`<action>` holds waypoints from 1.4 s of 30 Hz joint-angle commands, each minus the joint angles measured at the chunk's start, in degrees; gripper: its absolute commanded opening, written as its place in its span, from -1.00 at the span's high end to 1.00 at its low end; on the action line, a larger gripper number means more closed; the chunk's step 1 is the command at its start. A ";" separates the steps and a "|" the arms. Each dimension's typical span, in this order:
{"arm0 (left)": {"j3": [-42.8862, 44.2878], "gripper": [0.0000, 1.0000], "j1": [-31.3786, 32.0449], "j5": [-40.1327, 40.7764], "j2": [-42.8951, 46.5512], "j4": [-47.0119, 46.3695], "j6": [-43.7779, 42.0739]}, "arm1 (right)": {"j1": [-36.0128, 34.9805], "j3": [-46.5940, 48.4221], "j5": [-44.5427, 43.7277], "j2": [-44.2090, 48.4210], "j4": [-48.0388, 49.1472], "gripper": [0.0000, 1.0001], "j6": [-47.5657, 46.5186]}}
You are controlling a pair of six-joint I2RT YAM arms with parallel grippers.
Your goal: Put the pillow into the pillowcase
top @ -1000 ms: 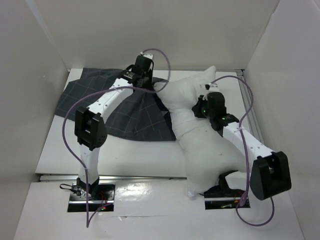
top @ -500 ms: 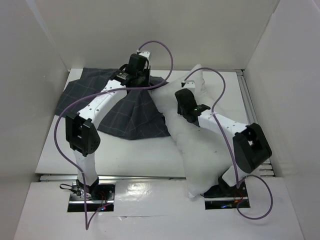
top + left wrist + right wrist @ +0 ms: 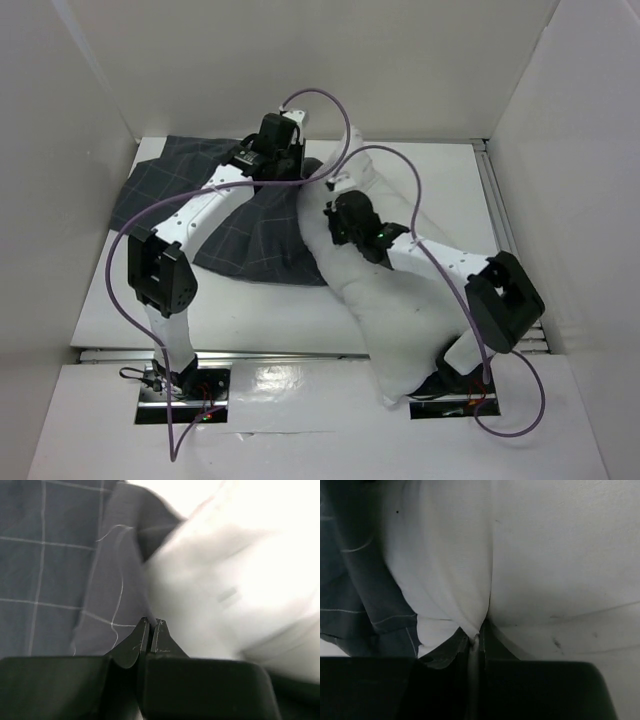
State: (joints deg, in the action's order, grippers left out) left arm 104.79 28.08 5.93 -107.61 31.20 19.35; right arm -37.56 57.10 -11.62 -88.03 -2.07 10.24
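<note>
The white pillow (image 3: 400,320) lies lengthways on the right half of the table, its far end pushed against the pillowcase (image 3: 200,195), which is spread at the far left. My left gripper (image 3: 298,168) is shut on the pillowcase's edge. In the left wrist view its jaws (image 3: 151,625) pinch the grey cloth (image 3: 50,555), with the pillow (image 3: 240,570) right beside it. My right gripper (image 3: 332,222) is shut on a fold of the pillow. In the right wrist view its jaws (image 3: 476,637) pinch the white cloth (image 3: 545,555), with the pillowcase (image 3: 350,595) at the left.
White walls (image 3: 90,120) close in the table on the left, back and right. A metal rail (image 3: 497,210) runs along the right side. Purple cables (image 3: 330,110) loop above both arms. The pillow's near end (image 3: 395,385) hangs over the table's front edge.
My right gripper has moved left, holding the pillow, and the pillow's far end has swung left against the pillowcase. My left gripper has stayed almost in place, holding the pillowcase edge.
</note>
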 commanded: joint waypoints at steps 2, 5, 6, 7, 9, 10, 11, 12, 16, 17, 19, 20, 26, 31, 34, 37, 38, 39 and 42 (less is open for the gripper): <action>3.31 1.00 1.71 -1.72 1.36 -1.85 -0.81 | -8.04 -1.54 2.67 -3.99 -2.16 1.00 -3.03; 3.31 1.00 1.72 -1.19 1.35 0.17 0.33 | -9.64 -4.44 1.86 -2.06 0.30 1.00 -2.34; 2.62 1.00 1.72 -1.19 1.35 0.18 0.33 | -9.64 -6.02 1.86 -2.06 0.31 1.00 -2.33; 1.74 1.00 1.72 -1.19 2.22 0.70 0.33 | -9.64 -6.56 1.17 -1.36 0.31 0.97 -2.33; -2.20 1.00 1.72 0.56 5.46 0.70 1.91 | -9.64 -6.56 -0.23 0.04 -0.48 0.71 -1.45; -3.79 1.00 1.72 1.27 6.88 0.70 2.44 | -9.64 -6.56 -0.86 1.62 -1.79 0.59 -1.45; -5.55 1.00 1.72 2.23 8.37 0.18 2.44 | -9.64 -6.56 -1.56 2.68 -2.41 0.31 -1.45; -9.13 1.00 1.72 4.15 11.43 0.18 3.83 | -9.64 -5.87 -2.26 3.91 -2.94 -0.93 -1.54; -16.72 1.00 2.25 8.82 17.33 -1.40 5.95 | -6.92 -4.72 1.41 10.85 -3.47 -1.00 -4.52; -17.34 1.00 2.25 9.44 17.87 -1.41 5.96 | -5.95 -3.85 2.47 13.04 -3.47 -1.00 -4.53; -17.87 1.00 2.25 10.67 17.88 -0.88 6.49 | -2.27 -2.00 5.28 14.46 -4.00 -1.00 -5.14; -17.87 1.00 2.25 10.68 17.88 -0.88 7.01 | -0.86 -1.04 5.90 14.46 -4.61 -1.00 -5.14; -14.45 1.00 2.25 11.20 15.33 0.34 7.01 | 13.81 8.10 11.42 6.93 -5.14 -1.00 -2.69; -12.42 1.00 2.25 11.73 14.01 0.88 6.49 | 20.59 13.74 24.52 -0.64 0.29 -1.00 -4.16; -11.20 1.00 2.25 11.03 12.87 0.88 5.96 | 21.82 19.42 27.07 -6.79 4.26 -1.00 -4.78; -9.44 1.00 2.25 11.03 11.64 1.49 4.91 | 22.36 22.61 31.28 -13.29 7.42 -1.00 -3.83; -8.47 1.00 2.25 11.03 11.64 1.49 4.90 | 22.97 24.62 32.70 -14.88 8.56 -1.00 -3.21; -8.47 1.00 2.25 11.72 11.03 1.49 4.90 | 22.97 25.85 34.36 -18.20 9.18 -1.00 -3.21; -6.10 1.00 2.25 11.73 9.36 2.02 3.42 | 23.50 29.46 44.98 -23.92 11.80 -1.00 -2.68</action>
State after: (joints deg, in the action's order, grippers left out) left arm 94.98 29.95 16.84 -97.23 33.80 24.97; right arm -14.68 82.26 21.71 -107.87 3.05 6.98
